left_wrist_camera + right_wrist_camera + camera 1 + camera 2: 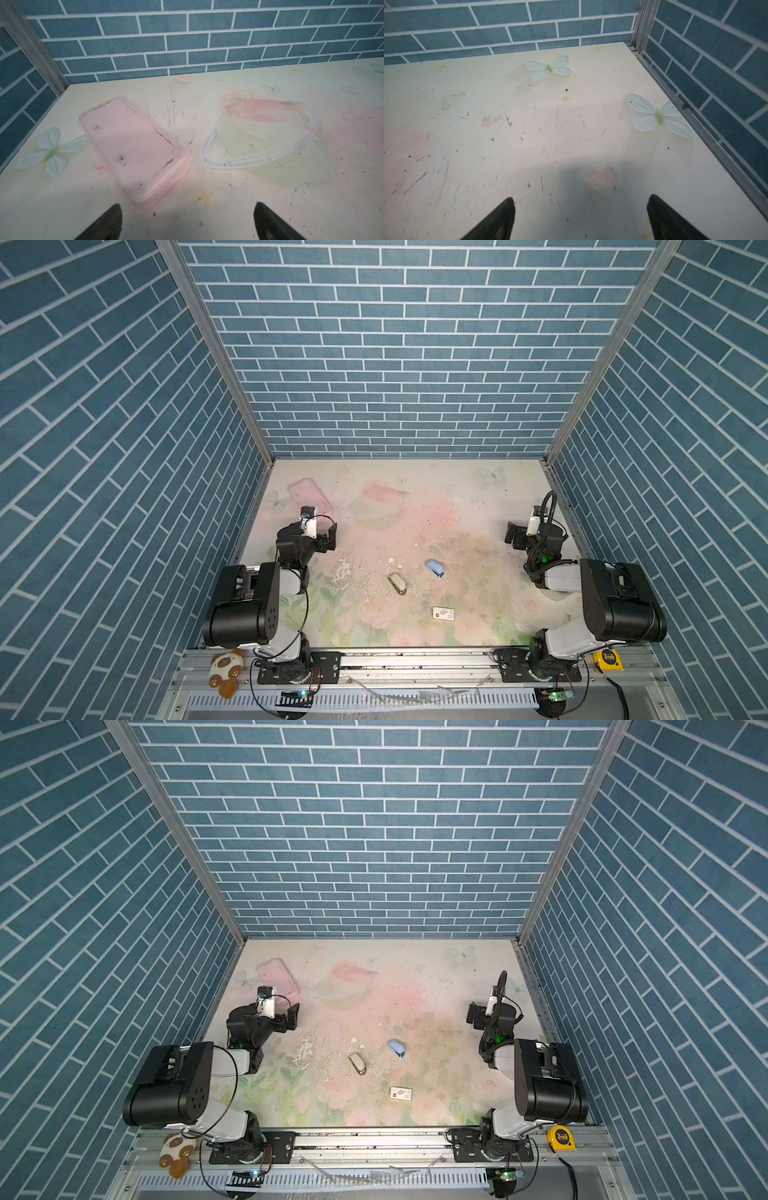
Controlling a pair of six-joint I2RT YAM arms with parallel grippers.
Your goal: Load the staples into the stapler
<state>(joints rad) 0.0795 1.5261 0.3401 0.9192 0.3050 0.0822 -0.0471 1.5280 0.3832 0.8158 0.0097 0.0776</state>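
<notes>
Two staplers lie near the middle of the table: a blue stapler and a tan stapler, a little apart. Both look shut, so neither is ready to take staples yet. I cannot tell which one is meant.

The staples are likely in the white box with a red mark. It lies flat near the staplers, on the side closer to the arms' bases. It is too small to see if it is open, and no loose staples show. All three things sit between the two arms, so I think either arm could reach them.

The left gripper hangs wide open and empty, off to the left, near a pink case. That case has its lid on, so what is inside is hidden. The right gripper is wide open and empty too, far to the right, over bare table. Nothing is picked up.
</notes>
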